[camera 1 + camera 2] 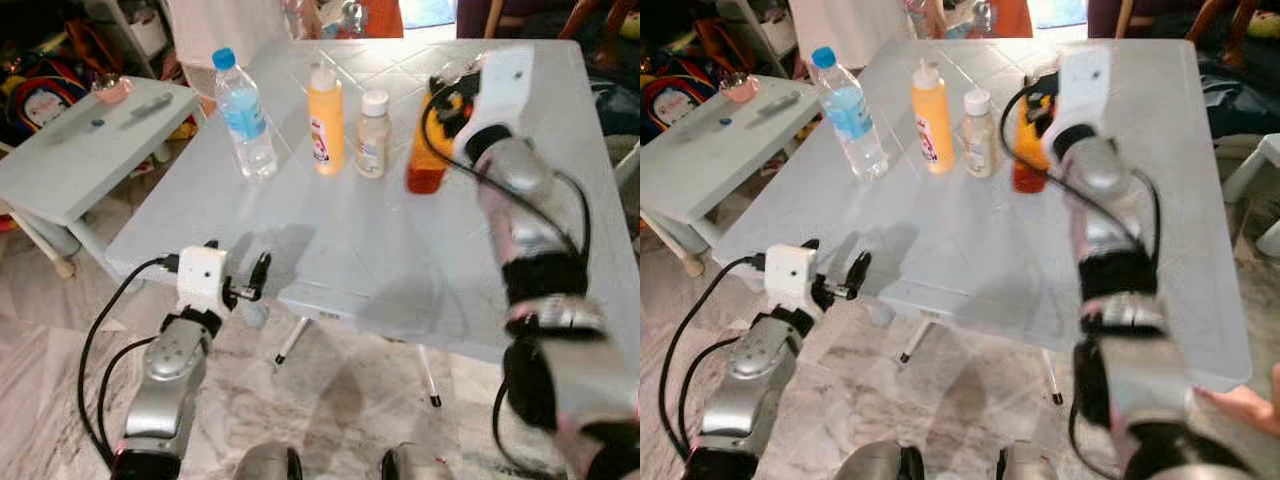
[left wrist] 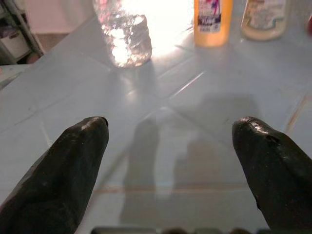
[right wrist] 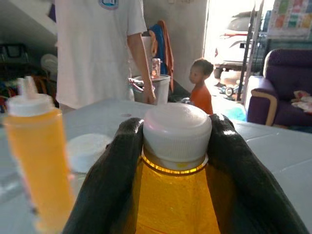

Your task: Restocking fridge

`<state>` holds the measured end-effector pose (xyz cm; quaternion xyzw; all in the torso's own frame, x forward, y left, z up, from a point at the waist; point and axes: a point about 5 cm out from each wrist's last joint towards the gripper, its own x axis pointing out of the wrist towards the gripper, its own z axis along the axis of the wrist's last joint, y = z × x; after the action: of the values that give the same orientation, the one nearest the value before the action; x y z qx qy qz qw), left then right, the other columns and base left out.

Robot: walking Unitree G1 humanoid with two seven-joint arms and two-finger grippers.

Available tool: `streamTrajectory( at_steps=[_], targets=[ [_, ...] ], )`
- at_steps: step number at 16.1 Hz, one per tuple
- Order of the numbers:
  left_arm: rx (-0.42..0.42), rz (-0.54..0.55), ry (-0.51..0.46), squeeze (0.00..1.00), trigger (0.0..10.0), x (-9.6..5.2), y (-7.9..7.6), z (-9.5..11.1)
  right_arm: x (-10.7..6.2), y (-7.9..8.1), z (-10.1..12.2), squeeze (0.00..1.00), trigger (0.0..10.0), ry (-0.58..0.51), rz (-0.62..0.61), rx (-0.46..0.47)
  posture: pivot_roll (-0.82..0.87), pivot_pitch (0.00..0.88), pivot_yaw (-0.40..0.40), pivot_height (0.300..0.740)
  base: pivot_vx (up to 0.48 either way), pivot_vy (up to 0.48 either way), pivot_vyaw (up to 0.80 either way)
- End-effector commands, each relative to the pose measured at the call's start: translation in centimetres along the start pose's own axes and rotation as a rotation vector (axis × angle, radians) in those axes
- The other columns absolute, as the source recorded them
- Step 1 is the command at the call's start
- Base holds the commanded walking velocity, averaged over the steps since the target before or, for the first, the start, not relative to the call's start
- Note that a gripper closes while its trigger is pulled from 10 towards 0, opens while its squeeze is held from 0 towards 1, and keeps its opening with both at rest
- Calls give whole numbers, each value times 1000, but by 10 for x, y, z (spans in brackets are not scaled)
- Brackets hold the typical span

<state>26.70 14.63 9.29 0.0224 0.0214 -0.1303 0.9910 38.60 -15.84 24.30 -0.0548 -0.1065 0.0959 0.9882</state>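
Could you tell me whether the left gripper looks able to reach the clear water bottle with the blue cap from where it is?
Probably yes: the left gripper is open at the table's near edge, with bare tabletop up to the clear blue-capped water bottle.

We see bare tabletop [image 1: 400,260] across the near half, open to reach; along the far side a water bottle [image 1: 244,115], squeeze bottle [image 1: 325,120], pale bottle [image 1: 372,135] and orange bottle [image 1: 428,150] stand close together, gaps narrow.

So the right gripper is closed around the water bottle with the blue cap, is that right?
Not the water bottle. The right gripper is closed around the orange bottle with the white cap, as the right wrist view shows; the water bottle stands untouched further along the table.
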Motion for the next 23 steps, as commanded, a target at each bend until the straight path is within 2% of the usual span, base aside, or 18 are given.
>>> streamTrajectory(
  at_steps=[1,5,7,9,12,13,14,15,16,17,18,23],
  targets=[
    [9,12,8,0,10000,0,4,-2,-3,9,-2,0,0,29,20,30,-22,24,118,740,0,0,0],
    [-11,3,29,0,10000,13,-5,-7,-23,22,11,0,0,25,53,47,-60,0,115,740,0,0,0],
    [-29,47,59,0,10000,16,-6,-12,-35,24,-2,0,0,56,64,58,-70,0,112,740,0,0,0],
    [-41,50,56,0,10000,15,-8,-16,-54,26,-23,0,0,122,58,91,-80,0,104,740,0,0,0],
    [-43,46,61,0,10000,17,-12,-19,-64,29,-27,0,0,181,53,108,-89,0,92,740,0,0,0],
    [-41,35,60,0,10000,18,-13,-19,-65,29,-21,0,2588,179,55,104,-92,0,94,740,0,0,0],
    [-39,36,60,0,10000,19,-12,-19,-62,27,-12,0,3176,158,53,104,-100,0,96,740,0,0,0],
    [-38,37,60,0,10000,20,-12,-19,-60,25,-4,0,4471,142,50,104,-100,0,96,740,0,0,0],
    [-35,38,57,0,10000,21,-12,-19,-58,23,2,0,4235,132,46,98,-102,0,95,740,0,0,0],
    [-34,41,56,0,10000,22,-12,-19,-58,24,6,0,6078,132,49,94,-102,0,94,740,0,0,0],
    [-36,41,54,0,10000,22,-13,-19,-57,24,12,0,9843,116,48,98,-104,0,95,740,0,0,0],
    [-38,28,56,0,10000,24,-16,-20,-53,30,34,0,10000,89,73,138,-113,0,102,740,0,0,0]
  ],
)
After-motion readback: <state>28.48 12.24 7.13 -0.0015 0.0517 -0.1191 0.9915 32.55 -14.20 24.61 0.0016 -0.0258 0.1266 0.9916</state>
